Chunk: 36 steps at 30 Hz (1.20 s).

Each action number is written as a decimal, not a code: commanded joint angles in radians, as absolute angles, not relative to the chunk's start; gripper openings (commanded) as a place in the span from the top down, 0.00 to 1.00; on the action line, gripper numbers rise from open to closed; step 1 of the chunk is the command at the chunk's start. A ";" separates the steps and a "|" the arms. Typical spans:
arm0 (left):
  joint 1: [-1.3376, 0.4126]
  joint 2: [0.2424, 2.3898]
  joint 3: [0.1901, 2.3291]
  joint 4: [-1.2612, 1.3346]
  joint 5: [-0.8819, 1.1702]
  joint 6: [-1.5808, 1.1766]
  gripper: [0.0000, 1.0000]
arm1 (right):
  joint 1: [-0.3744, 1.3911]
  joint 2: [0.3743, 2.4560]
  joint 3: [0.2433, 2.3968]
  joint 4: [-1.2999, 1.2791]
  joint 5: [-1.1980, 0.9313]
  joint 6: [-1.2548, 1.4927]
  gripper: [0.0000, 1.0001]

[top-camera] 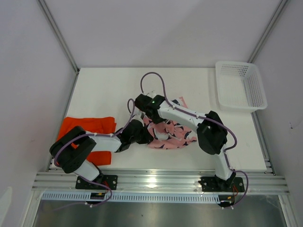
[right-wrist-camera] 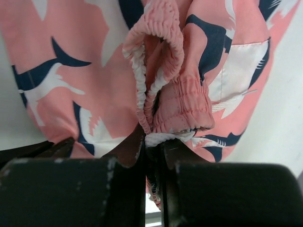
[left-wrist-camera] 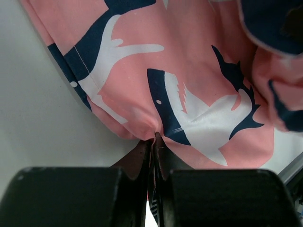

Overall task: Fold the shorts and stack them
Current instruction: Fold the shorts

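White tabletop carries the pink shorts bunched at centre, orange shorts flat at nine o'clock; by its wrist view the left gripper pinches a hem, and the right gripper pinches the waistband, seemingly to spread the cloth for folding.

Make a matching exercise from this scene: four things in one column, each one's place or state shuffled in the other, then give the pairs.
Things:
1. orange shorts
2. pink shorts
3. basket
4. right gripper

Place or state:
A. shut on an elastic waistband
B. empty, at the far right
C. lying at the left edge
D. bunched up in the middle

Pairs: 1-C, 2-D, 3-B, 4-A
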State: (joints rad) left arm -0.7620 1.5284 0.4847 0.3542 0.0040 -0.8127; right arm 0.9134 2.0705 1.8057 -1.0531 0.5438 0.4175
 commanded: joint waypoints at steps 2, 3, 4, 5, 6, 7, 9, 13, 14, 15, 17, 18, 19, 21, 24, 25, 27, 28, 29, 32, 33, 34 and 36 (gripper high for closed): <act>-0.770 1.525 0.460 0.290 -0.034 -0.804 0.93 | 0.957 2.054 1.769 -0.963 0.598 0.489 0.95; -0.770 1.526 0.459 0.294 -0.032 -0.804 0.93 | 0.975 2.056 1.757 -0.951 0.626 0.506 0.95; -0.770 1.531 0.460 0.298 -0.026 -0.804 0.93 | 0.980 2.056 1.749 -0.942 0.632 0.509 0.94; -0.770 1.532 0.459 0.299 -0.026 -0.804 0.94 | 0.985 2.056 1.743 -0.934 0.634 0.511 0.94; -0.770 1.532 0.457 0.301 -0.026 -0.805 0.94 | 0.988 2.059 1.735 -0.921 0.627 0.515 0.94; -0.770 1.532 0.456 0.304 -0.028 -0.805 0.94 | 0.989 2.062 1.732 -0.917 0.623 0.518 0.94; -0.770 1.534 0.456 0.301 -0.031 -0.805 0.94 | 0.992 2.075 1.735 -0.908 0.618 0.514 0.94; -0.770 1.511 0.445 0.295 -0.037 -0.810 0.95 | 0.986 2.085 1.735 -0.902 0.614 0.514 0.93; -0.770 1.502 0.440 0.295 -0.041 -0.810 0.96 | 0.982 2.080 1.735 -0.896 0.609 0.514 0.93; -0.770 1.497 0.436 0.295 -0.043 -0.811 0.96 | 0.982 2.074 1.735 -0.893 0.609 0.514 0.93; -0.770 1.491 0.430 0.308 -0.043 -0.819 0.97 | 0.979 2.054 1.736 -0.890 0.601 0.503 0.93; -0.770 1.480 0.417 0.314 -0.041 -0.822 0.98 | 0.977 2.048 1.740 -0.893 0.601 0.502 0.93; -0.770 1.474 0.414 0.327 -0.038 -0.828 0.98 | 0.976 2.036 1.741 -0.894 0.601 0.502 0.93; -0.770 1.460 0.397 0.357 -0.031 -0.836 0.99 | 0.971 2.019 1.741 -0.894 0.595 0.494 0.93; -0.770 1.440 0.403 0.356 -0.031 -0.842 0.99 | 0.973 1.996 1.750 -0.900 0.588 0.489 0.93; -0.770 1.437 0.410 0.353 -0.031 -0.839 0.99 | 0.974 1.993 1.755 -0.905 0.588 0.488 0.93; -0.770 1.437 0.419 0.338 -0.032 -0.836 1.00 | 0.985 1.990 1.775 -0.919 0.591 0.486 0.93; -0.769 1.437 0.426 0.333 -0.034 -0.835 1.00 | 0.988 1.991 1.779 -0.923 0.592 0.486 0.93; -0.770 1.437 0.426 0.327 -0.035 -0.834 1.00 | 0.991 1.997 1.790 -0.931 0.595 0.488 0.93; -0.770 1.437 0.428 0.325 -0.037 -0.834 1.00 | 0.999 2.011 1.793 -0.922 0.594 0.489 0.93; -0.770 1.439 0.428 0.325 -0.038 -0.834 1.00 | 1.002 2.016 1.793 -0.920 0.591 0.489 0.93; -0.770 1.437 0.428 0.324 -0.040 -0.834 1.00 | 1.003 2.022 1.796 -0.920 0.591 0.488 0.93; -0.770 1.436 0.420 0.322 -0.041 -0.836 1.00 | 1.006 2.037 1.798 -0.917 0.592 0.491 0.93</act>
